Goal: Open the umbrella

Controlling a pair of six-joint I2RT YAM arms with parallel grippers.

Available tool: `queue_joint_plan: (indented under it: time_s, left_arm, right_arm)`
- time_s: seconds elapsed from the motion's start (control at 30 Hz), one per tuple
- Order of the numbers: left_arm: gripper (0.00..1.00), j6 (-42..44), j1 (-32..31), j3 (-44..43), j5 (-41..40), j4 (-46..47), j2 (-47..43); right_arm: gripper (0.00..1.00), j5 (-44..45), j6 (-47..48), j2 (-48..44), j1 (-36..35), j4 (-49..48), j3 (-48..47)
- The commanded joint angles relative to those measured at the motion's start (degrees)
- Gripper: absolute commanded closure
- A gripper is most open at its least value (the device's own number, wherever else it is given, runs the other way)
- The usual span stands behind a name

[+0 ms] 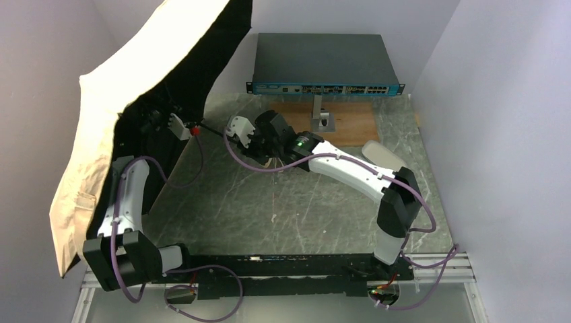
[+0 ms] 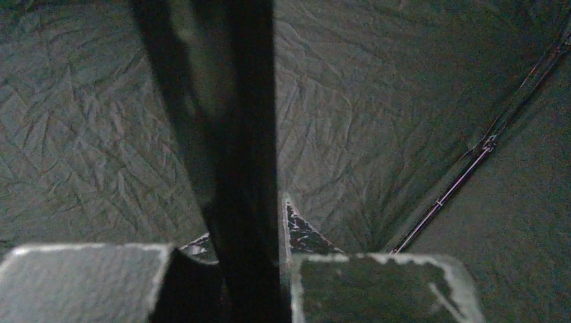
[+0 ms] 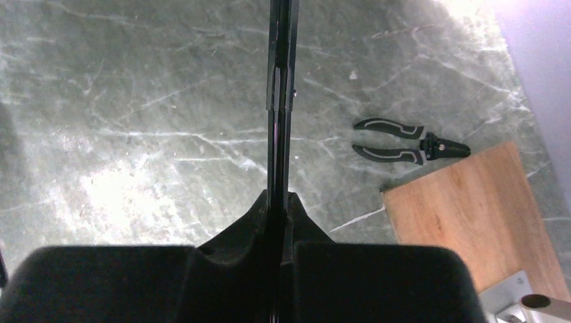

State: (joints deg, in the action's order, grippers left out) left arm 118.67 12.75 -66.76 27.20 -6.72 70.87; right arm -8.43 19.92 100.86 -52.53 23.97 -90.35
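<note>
The umbrella (image 1: 128, 87) stands open at upper left. Inside it the left gripper (image 2: 229, 259) clamps the shaft (image 2: 236, 134). The right gripper (image 3: 278, 208), closed tight, pinches the same shaft.

You're in a lab cell: white walls (image 1: 498, 101) box in a stone-look table (image 1: 283, 215), a network switch (image 1: 316, 57) sits top centre, and pliers (image 3: 424, 143) lie on the table.
</note>
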Motion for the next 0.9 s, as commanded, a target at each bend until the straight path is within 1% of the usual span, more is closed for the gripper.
queue_joint_plan:
  time_s: [0.0, 0.23, 0.5, 0.87]
  left_arm:
    - [0.9, 8.9, 12.6, -10.0, -20.6, 21.7, 3.9]
    - [0.91, 10.1, 14.3, -13.8, -19.8, 20.8, 6.2]
    - [0.87, 11.1, 16.5, -15.8, -19.2, 20.2, 7.8]
    - [0.87, 12.9, 20.7, -18.2, -16.1, 18.2, 9.7]
  right_arm:
    - [1.0, -5.2, 9.1, -5.8, 0.1, 26.1, 6.1]
    - [1.0, -5.9, 9.0, -6.5, 0.1, 26.7, 7.5]
    - [1.0, -4.7, 9.4, -7.8, 0.1, 28.0, 10.2]
    - [1.0, -3.3, 9.4, -9.0, 0.3, 28.6, 13.7]
